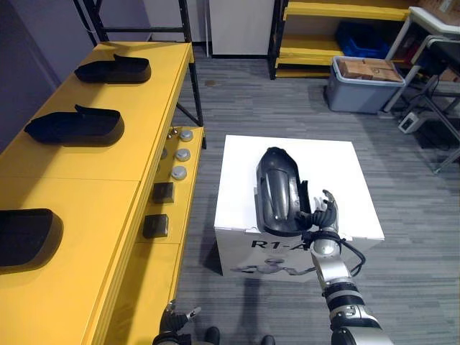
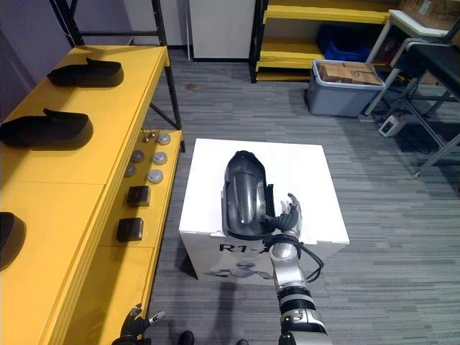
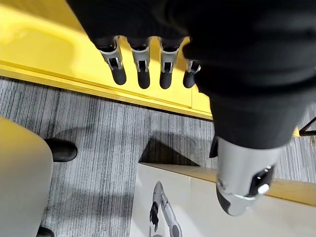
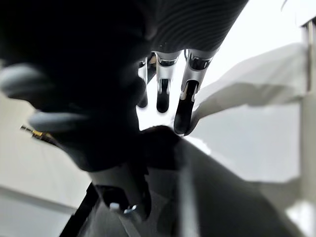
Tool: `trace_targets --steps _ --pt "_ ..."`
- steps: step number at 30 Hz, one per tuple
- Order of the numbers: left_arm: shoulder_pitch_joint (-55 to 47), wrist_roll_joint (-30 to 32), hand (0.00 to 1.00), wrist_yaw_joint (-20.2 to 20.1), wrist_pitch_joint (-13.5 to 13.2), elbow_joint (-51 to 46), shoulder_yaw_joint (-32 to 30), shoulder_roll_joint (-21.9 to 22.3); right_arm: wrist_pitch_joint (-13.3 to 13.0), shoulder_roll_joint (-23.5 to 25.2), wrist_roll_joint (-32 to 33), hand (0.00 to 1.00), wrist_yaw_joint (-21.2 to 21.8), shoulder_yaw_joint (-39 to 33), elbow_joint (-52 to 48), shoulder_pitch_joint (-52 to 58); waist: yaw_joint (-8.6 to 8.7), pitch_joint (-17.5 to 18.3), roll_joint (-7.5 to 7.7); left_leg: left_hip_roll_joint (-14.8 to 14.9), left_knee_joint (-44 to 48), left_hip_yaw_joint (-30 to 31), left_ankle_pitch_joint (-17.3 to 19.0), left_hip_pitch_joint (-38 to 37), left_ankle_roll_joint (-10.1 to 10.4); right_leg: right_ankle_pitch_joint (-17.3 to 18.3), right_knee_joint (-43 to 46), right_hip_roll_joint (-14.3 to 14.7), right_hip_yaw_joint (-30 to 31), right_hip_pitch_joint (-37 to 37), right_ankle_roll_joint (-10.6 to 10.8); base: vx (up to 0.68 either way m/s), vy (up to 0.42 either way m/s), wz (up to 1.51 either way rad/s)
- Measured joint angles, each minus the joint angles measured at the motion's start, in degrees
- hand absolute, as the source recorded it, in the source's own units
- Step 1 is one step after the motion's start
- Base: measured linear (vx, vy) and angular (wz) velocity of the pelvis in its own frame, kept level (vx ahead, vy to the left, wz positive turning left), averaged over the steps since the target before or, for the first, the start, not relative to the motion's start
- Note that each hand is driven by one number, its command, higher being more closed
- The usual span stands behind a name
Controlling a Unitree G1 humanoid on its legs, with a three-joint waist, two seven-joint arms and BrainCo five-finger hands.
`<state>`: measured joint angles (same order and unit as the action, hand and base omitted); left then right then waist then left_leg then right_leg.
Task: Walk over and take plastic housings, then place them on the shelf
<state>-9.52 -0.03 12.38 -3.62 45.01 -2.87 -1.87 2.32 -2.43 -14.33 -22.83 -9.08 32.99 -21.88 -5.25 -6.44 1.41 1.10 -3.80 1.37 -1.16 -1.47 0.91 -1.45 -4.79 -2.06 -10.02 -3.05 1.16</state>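
The housing lies on the white box, the right hand touching its near end with curled fingers, while the left hand hangs loose-fingered beside the yellow shelf.

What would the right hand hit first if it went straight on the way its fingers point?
Probably the black plastic housing on the white box: the right hand sits at its near end, fingers just above its dark shell.
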Motion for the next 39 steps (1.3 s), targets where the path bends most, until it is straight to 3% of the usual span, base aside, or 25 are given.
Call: trace_targets --steps 8,15,20,34,39 --pt "0.3 -0.9 0.00 -0.1 0.5 0.1 0.0 -0.4 -1.0 -0.4 7.0 1.00 2.3 0.3 1.1 -1.0 0.01 -0.4 0.56 0.3 -0.5 -1.5 0.2 -0.8 0.2 0.0 0.0 0.2 1.4 0.0 0.0 0.01 0.003 -0.09" --pt "0.3 -0.9 0.00 -0.1 0.5 0.0 0.0 -0.4 -1.1 -1.1 7.4 1.00 4.7 2.5 0.7 -0.7 0.04 -0.4 0.67 0.3 -0.5 -1.4 0.2 -0.9 0.3 0.0 0.0 0.3 1.4 0.0 0.0 0.00 -0.001 -0.01" --pt "-0.2 -0.9 0.00 -0.1 0.6 -1.6 0.0 -0.3 -1.1 -0.7 7.8 1.00 5.3 3.6 -4.8 1.7 -0.09 -0.4 0.67 0.2 -0.4 -1.3 0.2 -0.9 0.3 0.0 0.0 0.1 1.4 -0.1 0.0 0.00 0.000 0.00" --pt "-4.5 -0.9 0.00 1.8 -0.3 -36.6 -0.1 3.6 -1.4 0.8 8.2 1.00 2.0 3.6 -28.0 8.7 0.16 -0.4 0.69 0.2 1.0 -1.0 0.3 0.1 0.0 0.5 1.0 -0.3 1.3 0.6 0.3 0.00 0.001 0.01" --pt "-3.8 -2.2 0.00 2.4 -2.5 -48.1 3.4 3.9 -3.7 1.3 8.2 1.00 1.9 6.7 -34.5 8.7 0.23 -0.3 0.72 0.1 1.3 -1.0 0.4 -0.3 0.0 0.4 1.0 -0.4 1.2 0.1 0.3 0.00 0.000 0.00"
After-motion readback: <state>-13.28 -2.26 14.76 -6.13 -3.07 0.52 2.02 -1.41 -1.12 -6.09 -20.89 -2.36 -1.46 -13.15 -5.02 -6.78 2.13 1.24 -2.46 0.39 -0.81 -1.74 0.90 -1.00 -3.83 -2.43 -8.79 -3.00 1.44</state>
